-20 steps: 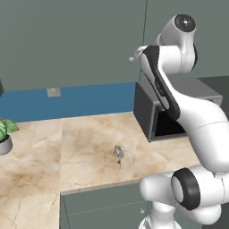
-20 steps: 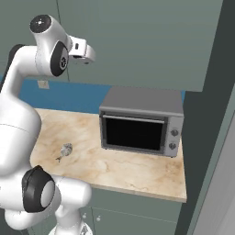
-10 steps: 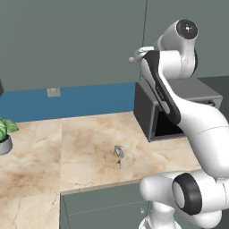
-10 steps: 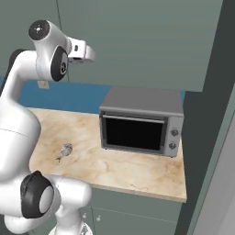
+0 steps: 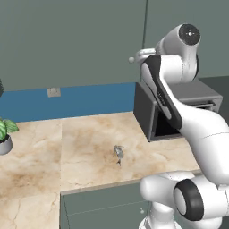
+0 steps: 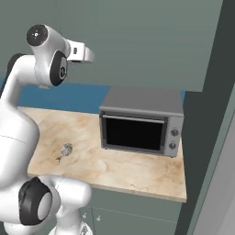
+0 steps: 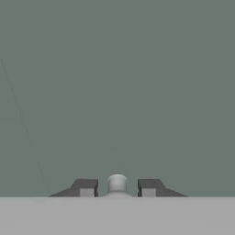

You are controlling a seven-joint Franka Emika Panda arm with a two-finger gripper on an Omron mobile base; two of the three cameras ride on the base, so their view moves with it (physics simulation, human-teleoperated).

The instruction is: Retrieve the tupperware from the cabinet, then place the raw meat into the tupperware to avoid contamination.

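The cabinet (image 5: 89, 40) (image 6: 151, 41) hangs above the counter with its flat grey-green doors closed. My gripper (image 7: 117, 188) is up at the door, and its two dark fingertips (image 7: 87, 188) sit close on either side of the small round pale knob (image 7: 117, 183) (image 5: 132, 59). The white hand (image 6: 82, 51) reaches to the door face. The raw meat (image 5: 119, 153) (image 6: 66, 149), a small grey-whitish lump, lies on the marble counter well below the hand. The tupperware is out of view.
A dark grey microwave (image 5: 179, 112) (image 6: 140, 121) stands on the counter's right part, under the cabinet. A potted green plant (image 5: 4, 134) sits at the far left. A blue backsplash (image 5: 80, 98) runs behind the counter. A tall panel (image 6: 215, 128) bounds the right side.
The arm's upper joints have shifted a little while the hand stays at the knob. The meat and the microwave have not moved.
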